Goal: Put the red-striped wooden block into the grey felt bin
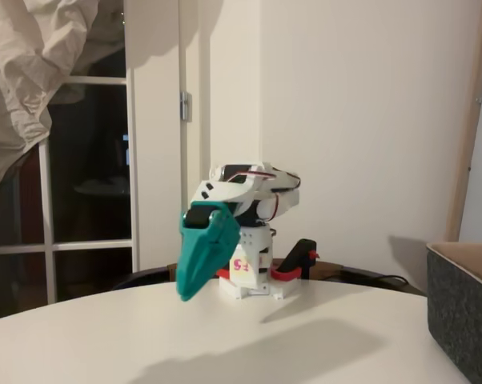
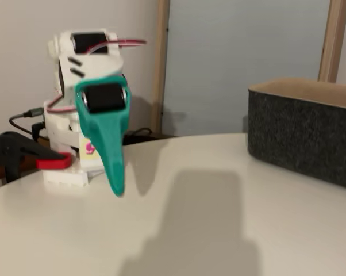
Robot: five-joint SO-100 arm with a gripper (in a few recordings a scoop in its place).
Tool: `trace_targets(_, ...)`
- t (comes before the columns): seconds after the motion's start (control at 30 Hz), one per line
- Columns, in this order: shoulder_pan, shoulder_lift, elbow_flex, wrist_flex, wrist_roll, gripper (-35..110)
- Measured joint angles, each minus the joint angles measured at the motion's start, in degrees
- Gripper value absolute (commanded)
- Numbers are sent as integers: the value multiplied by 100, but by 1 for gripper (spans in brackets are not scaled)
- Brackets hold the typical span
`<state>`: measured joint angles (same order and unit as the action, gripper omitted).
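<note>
We saw a teal gripper [image 1: 194, 272] on a white arm [image 1: 245, 188] with black motor blocks and red wires. Beside the arm's base sat a red-and-black clamp [image 2: 23, 154]. The table [image 1: 225, 336] under the arm was plain white. Across it from the arm, the grey felt bin [image 2: 302, 135] was dark speckled grey with a tan rim.

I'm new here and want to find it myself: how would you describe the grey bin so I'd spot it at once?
Start at the round white table and look away from the arm's teal gripper. The bin stands at the table's edge: a large straight-sided box of dark grey speckled felt with a tan rim. Nothing else on the table is as big or fuzzy.
</note>
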<state>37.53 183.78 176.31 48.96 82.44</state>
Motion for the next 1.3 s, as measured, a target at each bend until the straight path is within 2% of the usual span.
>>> trace_targets(0.4,870,562,316,-9,519,0)
trace_targets(0.67,896,580,316,826,483,0)
trace_targets(1.3,896,580,316,870,536,0)
